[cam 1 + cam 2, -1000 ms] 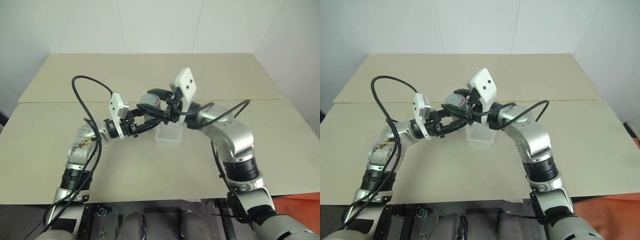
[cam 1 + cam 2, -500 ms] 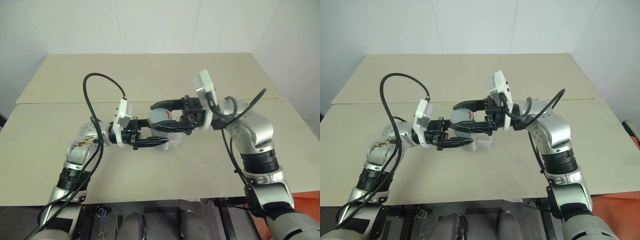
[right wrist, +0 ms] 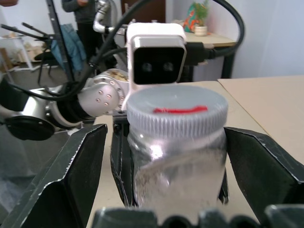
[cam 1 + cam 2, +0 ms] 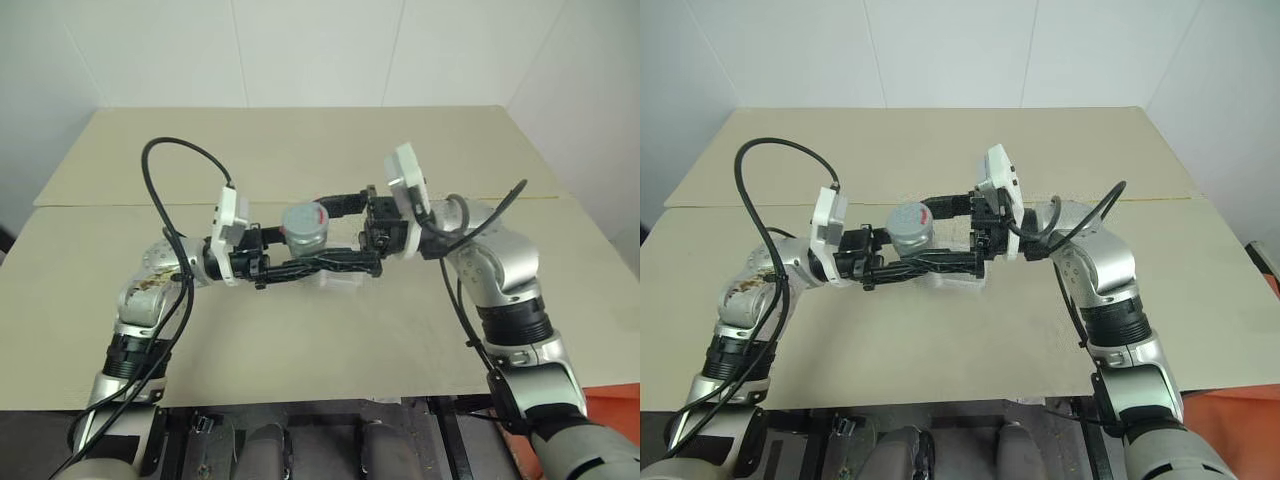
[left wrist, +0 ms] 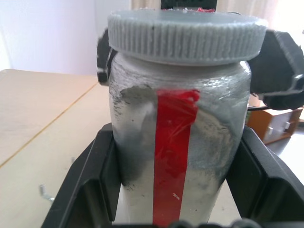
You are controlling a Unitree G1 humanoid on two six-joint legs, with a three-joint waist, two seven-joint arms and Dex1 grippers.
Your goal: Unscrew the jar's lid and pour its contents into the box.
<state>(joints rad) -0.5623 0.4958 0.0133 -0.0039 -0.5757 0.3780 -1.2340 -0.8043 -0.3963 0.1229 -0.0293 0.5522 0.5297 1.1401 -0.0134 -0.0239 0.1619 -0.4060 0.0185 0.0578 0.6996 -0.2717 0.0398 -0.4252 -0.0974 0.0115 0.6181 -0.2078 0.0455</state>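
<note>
While our left claw (image 4: 330,262) clamps the jar (image 4: 305,230) upright above the box (image 4: 345,275) on the tabletop (image 4: 300,330), our right claw (image 4: 345,225) stands spread wide, its fingers flanking the lid (image 5: 186,34) without touching. To unscrew well, we should close squarely on the lid's ribbed rim, keeping the jar level.

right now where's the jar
The jar is held upright above the table's middle, clamped in the left gripper, its lid between the right gripper's open fingers.
</note>
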